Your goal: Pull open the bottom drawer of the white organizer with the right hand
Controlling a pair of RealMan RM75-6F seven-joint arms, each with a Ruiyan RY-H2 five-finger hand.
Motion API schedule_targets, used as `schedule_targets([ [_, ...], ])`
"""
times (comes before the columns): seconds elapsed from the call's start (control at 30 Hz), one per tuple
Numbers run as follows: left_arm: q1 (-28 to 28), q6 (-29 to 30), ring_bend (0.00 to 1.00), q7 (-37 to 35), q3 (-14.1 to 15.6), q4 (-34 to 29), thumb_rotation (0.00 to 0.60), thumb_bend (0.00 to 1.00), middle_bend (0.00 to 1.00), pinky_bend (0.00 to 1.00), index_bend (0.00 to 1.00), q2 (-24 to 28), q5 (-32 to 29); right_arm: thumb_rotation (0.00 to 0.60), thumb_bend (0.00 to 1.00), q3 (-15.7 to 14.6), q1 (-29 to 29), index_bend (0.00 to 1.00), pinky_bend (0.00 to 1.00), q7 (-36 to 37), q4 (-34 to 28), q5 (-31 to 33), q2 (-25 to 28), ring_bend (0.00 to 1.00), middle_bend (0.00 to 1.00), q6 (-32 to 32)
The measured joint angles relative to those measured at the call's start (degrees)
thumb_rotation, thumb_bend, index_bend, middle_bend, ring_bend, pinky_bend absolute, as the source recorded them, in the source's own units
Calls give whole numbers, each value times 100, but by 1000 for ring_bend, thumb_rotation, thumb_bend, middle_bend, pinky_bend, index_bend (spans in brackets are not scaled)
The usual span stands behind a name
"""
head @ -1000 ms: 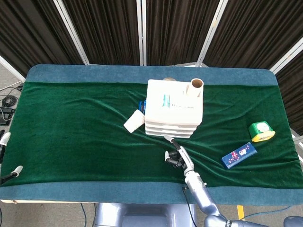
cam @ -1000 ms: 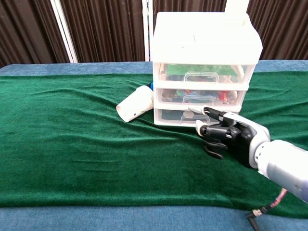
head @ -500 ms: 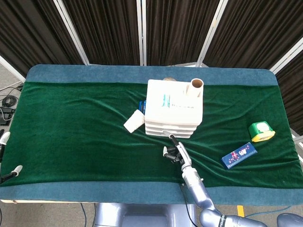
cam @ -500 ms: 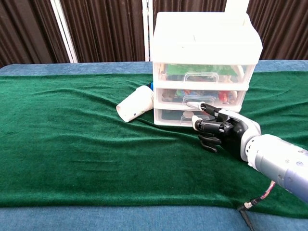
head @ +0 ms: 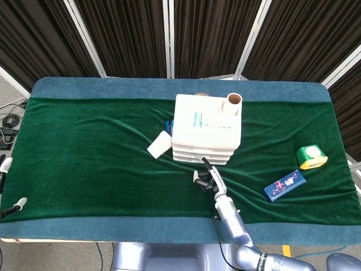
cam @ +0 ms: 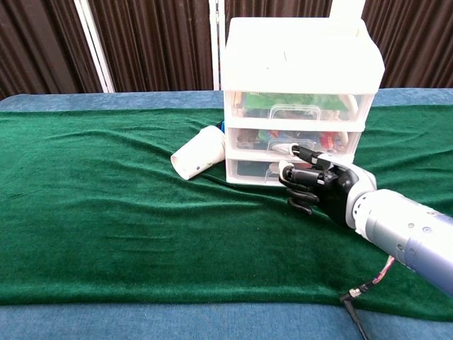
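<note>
Over the last second my right hand (cam: 311, 188) has crept forward and left, closing on the front of the organizer (cam: 301, 85), which sits mid-table toward the far side on the green cloth (cam: 106, 227). A second ago the hand hung a little short of the drawers; now its fingers (cam: 296, 170) lie right up against the front of the middle drawer (cam: 248, 170), about level with its clear handle. The fingers are curled inward. I cannot tell from either view whether they have hooked the handle or only press beside it, so I won't claim a grasp. The drawer front looks flush with the ones above and below it, so I judge the pull has not begun; the approach is done and the hooking is the step in hand.

My left hand (head: 4, 169) shows only as pale tips at the far-left table edge, too little to read its pose.

A paper cup (cam: 199, 154) lies on its side just left of the organizer, clear of my path. On top of the organizer there is a printed sheet with blue marks, but the writing is too small to read. The blue box (head: 285, 185) and the green-and-yellow thing (head: 311, 156) off to the right carry print I can't make out either.
</note>
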Motion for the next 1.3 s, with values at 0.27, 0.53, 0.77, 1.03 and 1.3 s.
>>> schedule_targets([
  [0.27,-9,-25,0,9,0,5,600,0,0,0,0,-4,-14,600,577,139,36,238,909,194,5,136,10,984,937,-193],
  [0.53,-11,-30,0,-5,-8,5,600,0,0,0,0,2,-32,600,577,212,87,316,910,322,-7,205,70,985,937,-415],
  [0.77,-6,-15,0,6,-1,-2,600,0,0,0,0,5,-14,600,577,124,-14,332,910,397,-155,164,185,985,937,-462],
  [1.03,-3,-1,0,39,11,-10,600,0,0,0,0,-3,13,600,577,22,-160,338,909,578,-302,-18,359,985,937,-491],
  [1.3,-3,3,0,58,19,-10,600,0,0,0,0,-9,30,600,579,-113,-279,341,910,741,-476,-277,481,985,937,-469],
])
